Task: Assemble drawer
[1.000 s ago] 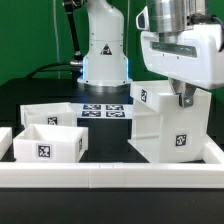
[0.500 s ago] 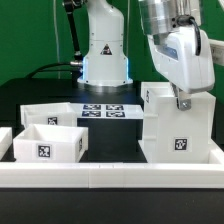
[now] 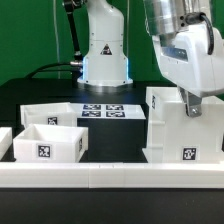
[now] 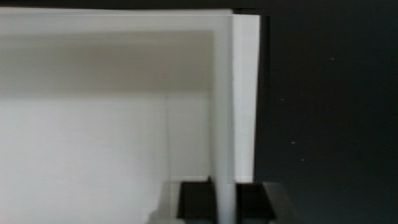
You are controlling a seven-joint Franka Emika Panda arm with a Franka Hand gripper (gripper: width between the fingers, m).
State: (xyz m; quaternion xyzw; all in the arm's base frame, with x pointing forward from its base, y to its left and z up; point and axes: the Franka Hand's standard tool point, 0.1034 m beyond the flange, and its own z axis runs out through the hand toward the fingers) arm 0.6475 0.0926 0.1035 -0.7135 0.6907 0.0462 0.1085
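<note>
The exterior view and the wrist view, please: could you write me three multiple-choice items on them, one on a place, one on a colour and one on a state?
1. Where does the case stand in the exterior view?
A. At its left
B. At its right
C. In the middle, at the back

2. What colour is the case?
A. Black
B. Green
C. White

3. How is the tool?
A. Open, above the case
B. Shut on the case's thin upright wall
C. Out of sight

Answers:
1 B, since the case fills the exterior view's right.
2 C, since its walls show white in both views.
3 B, since the wrist view shows the dark fingers pressed on either side of the wall's edge.
</note>
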